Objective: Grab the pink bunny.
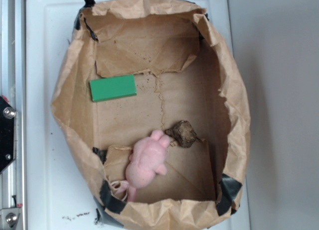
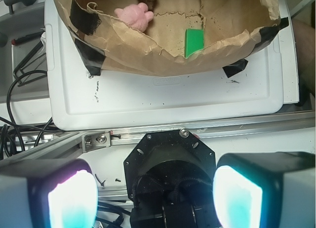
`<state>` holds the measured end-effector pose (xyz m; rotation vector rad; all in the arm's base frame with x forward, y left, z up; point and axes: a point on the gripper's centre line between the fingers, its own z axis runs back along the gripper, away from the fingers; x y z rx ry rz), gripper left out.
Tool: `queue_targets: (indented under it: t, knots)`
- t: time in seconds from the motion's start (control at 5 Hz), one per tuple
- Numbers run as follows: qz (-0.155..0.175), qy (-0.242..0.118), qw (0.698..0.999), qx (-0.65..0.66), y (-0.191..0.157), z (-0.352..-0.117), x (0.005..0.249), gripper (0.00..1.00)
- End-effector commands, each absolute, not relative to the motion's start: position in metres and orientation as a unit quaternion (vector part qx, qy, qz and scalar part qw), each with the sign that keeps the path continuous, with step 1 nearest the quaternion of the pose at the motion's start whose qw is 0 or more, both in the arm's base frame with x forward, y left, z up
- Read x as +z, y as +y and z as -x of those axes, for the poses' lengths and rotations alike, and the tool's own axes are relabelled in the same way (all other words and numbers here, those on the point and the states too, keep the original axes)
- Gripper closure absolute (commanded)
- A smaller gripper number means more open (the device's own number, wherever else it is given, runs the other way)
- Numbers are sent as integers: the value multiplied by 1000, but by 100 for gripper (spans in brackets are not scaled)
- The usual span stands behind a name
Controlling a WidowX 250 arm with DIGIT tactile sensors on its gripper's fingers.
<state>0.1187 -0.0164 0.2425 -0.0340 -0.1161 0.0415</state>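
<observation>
The end effector [image 2: 155, 198] hangs with pads spread apart, well short of the paper-lined box [image 1: 67, 90] — the pink bunny [image 1: 146, 163] lies inside, beside a brown lump [image 1: 184, 133], long axis slanting toward it.

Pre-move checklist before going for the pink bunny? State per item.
1. Gripper open and empty: ok, fingers wide apart with nothing between them.
2. Pink bunny visible and uncovered: ok, lying on the floor of the paper bag.
3. Clearance from brown lump: not ok, it sits right at the bunny's ears.
4. Green block out of the way: ok, well apart from the bunny.
5. Gripper over the bag: not ok, it is back outside the rim.
6. Bag wall clearance: cannot tell.
</observation>
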Motion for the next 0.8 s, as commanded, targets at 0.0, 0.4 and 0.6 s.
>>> queue_targets:
  t: [0.0,0.4,0.6]
  knots:
    - [17,-58,998,21,-16,-119,243,0]
    - [12,-64,983,172,-35,-201,226,0]
    - [45,-60,964,255,-27,-228,209,0]
